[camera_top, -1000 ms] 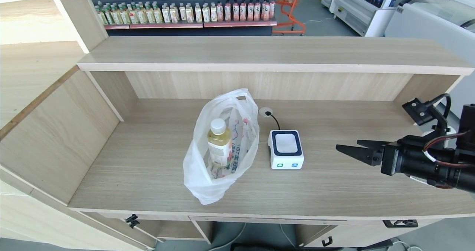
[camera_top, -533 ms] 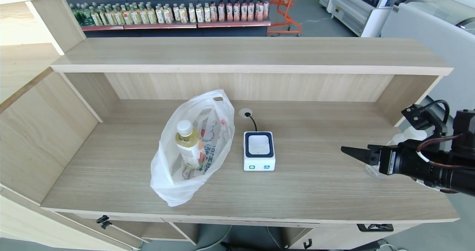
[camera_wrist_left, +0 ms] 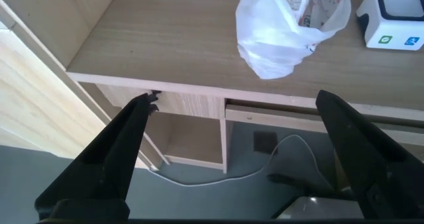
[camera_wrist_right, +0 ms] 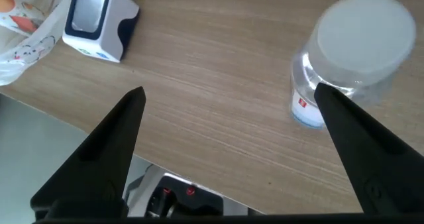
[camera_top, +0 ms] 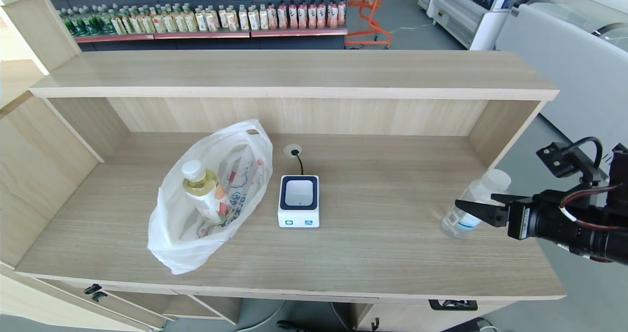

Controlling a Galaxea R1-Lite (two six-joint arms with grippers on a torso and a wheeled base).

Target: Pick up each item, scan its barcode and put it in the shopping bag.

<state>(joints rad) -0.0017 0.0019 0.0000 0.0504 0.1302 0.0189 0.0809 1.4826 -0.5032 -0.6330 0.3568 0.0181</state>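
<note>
While wide open, right end effector (camera_wrist_right: 228,95) beside bottle (camera_wrist_right: 361,52).

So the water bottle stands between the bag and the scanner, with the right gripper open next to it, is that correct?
Not quite: the bottle is not between the bag and the scanner. The head view shows it right of the scanner, near the counter's right end. The right gripper is indeed open next to it.

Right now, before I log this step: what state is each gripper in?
Left gripper: open, holding nothing.
Right gripper: open, holding nothing, close to the clear plastic bottle with a white cap.
</note>
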